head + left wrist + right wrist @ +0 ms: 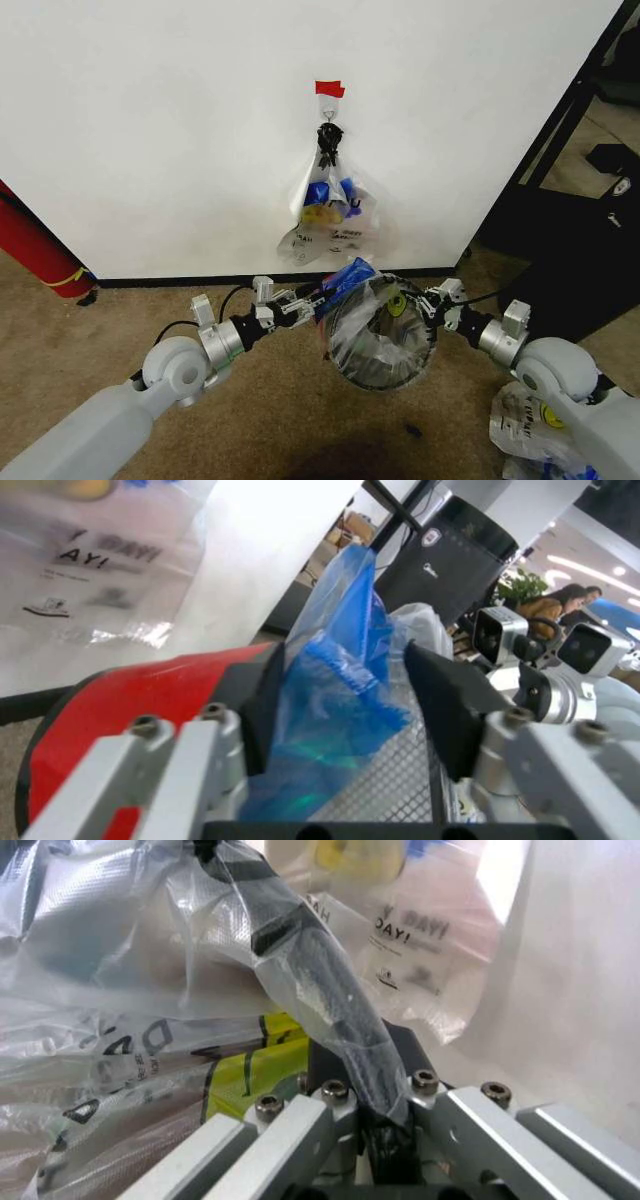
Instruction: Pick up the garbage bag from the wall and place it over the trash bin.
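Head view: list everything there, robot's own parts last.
Bag: one, see-through with blue handles, stretched over the bin.
Bin: one, black mesh, on the carpet below the hook.
Hanging bags: a bunch, clear with yellow and blue print, on the hook.
Hook: one, metal, on the wall.
Tape: one red strip, above the hook.
Wall: white, black baseboard.
Red cylinder: one, far left.
Left claw: open around the bag's blue handle.
Right claw: shut on the bag at the bin's rim.

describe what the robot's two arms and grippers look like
Both arms are smooth light-grey shells with round joints, narrowing to silver metal wrists banded in black, with thin black cables looping alongside. The left gripper and right gripper have bolted silver metal fingers with flat black pads.
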### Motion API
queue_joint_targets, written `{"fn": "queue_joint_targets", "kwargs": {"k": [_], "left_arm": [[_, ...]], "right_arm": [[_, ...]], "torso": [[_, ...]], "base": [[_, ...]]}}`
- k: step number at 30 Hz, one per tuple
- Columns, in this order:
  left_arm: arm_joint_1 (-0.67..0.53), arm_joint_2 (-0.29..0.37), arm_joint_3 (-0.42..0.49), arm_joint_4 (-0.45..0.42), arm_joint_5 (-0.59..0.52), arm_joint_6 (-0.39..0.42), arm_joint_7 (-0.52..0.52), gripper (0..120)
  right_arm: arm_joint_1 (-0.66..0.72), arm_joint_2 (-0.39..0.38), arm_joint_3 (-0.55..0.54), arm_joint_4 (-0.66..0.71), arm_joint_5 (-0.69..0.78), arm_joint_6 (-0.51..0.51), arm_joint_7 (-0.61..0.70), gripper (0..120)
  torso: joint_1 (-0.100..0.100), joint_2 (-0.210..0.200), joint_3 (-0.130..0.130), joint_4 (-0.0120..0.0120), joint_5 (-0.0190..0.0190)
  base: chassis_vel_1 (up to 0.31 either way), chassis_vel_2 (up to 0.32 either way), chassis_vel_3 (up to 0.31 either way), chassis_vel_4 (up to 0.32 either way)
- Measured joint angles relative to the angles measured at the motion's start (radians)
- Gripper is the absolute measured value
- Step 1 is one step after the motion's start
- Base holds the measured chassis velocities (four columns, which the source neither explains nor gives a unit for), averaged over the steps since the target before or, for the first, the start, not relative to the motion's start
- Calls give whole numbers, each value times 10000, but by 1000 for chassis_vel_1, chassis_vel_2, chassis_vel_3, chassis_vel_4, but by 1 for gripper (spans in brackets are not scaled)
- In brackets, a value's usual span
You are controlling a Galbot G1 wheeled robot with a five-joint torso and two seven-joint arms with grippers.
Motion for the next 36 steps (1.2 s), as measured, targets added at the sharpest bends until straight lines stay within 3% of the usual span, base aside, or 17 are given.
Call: {"fn": "queue_joint_targets", "kwargs": {"k": [1, 2, 13, 18, 25, 36], "left_arm": [[-2, -33, 19, -9, -1, -1, -61, 43], [8, -31, 18, -9, -11, -6, -99, 38], [-107, -116, 149, 49, 11, -47, -437, 0], [-389, -225, 288, 298, -16, -73, -729, 0], [-1228, -422, 818, 1286, 8, -55, -868, 0], [-1772, -685, 1196, 2476, 780, -7, -1345, 0]], "right_arm": [[24, 19, -27, 17, 12, -64, 60, 0], [28, 29, -29, 20, 47, -81, 81, 0], [28, 137, -46, 101, 180, -87, 153, 0], [-55, 170, -54, 116, 180, 142, -74, 0], [-125, 235, -87, -23, 168, 726, -830, 0], [-127, 227, -83, -75, 207, 874, -1259, 0]], "torso": [[0, 0, 0, 0, -1], [0, 0, 0, 0, 0], [0, 0, 0, 1, -1], [0, 0, 0, 0, -1], [0, 0, 0, 0, -1], [0, 0, 0, 0, -2]], "base": [[0, 0, 0, 0], [0, 0, 0, 0], [0, 0, 0, 0], [0, 0, 0, 0], [0, 0, 0, 0], [0, 0, 0, 0]]}}
